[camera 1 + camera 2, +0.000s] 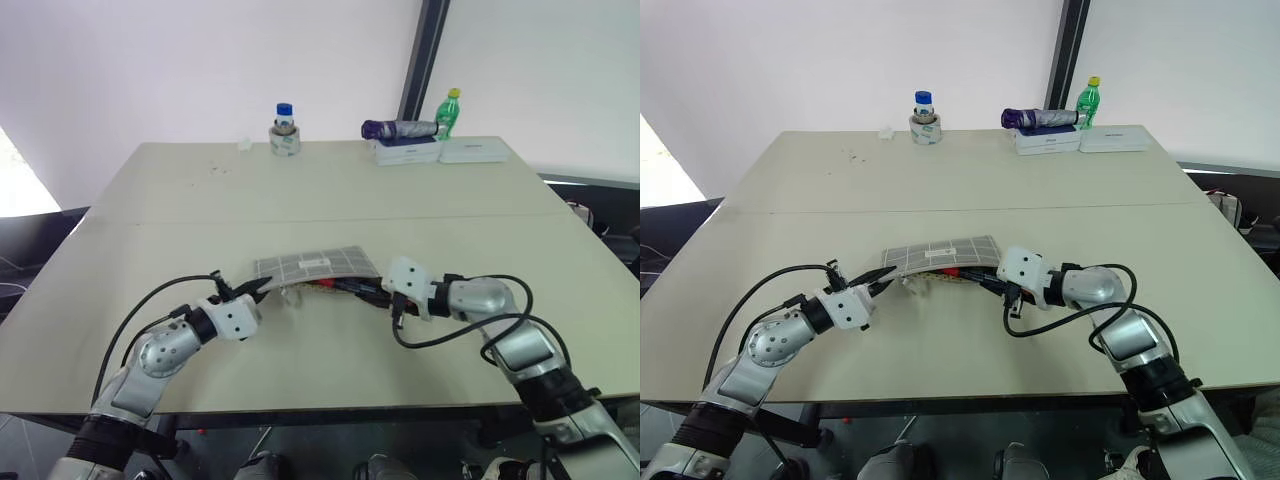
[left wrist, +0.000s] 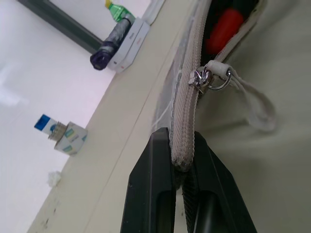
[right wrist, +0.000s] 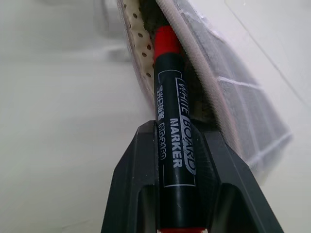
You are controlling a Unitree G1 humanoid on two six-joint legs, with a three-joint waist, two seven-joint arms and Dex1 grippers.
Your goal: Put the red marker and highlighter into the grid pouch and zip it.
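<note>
L gripper point(image 2: 182, 160): fingers closed on the end seam of the grid pouch point(image 1: 315, 264), pinching the zipper edge between the two black pads. Zipper pull point(image 2: 204, 77) with its fabric loop sits just beyond the fingertips, along the same edge.

R gripper point(image 3: 177, 145): fingers clamped on the red marker point(image 3: 172, 121), black barrel between them (label reads WHITE BOARD MARKER). Red end of the marker pokes past the fingertips into the pouch's open mouth, between the zipper tape and the lining.

Pouch lifted off the table point(image 1: 330, 190) at L end, bowed between the two grippers. Something red point(image 2: 223, 29) visible inside the opening, ahead of L fingers.

Highlighter: can't tell where it is.

Far from both grippers, at table's back edge: small jar point(image 1: 285, 132), green bottle point(image 1: 449, 110), white boxes point(image 1: 440, 150).
</note>
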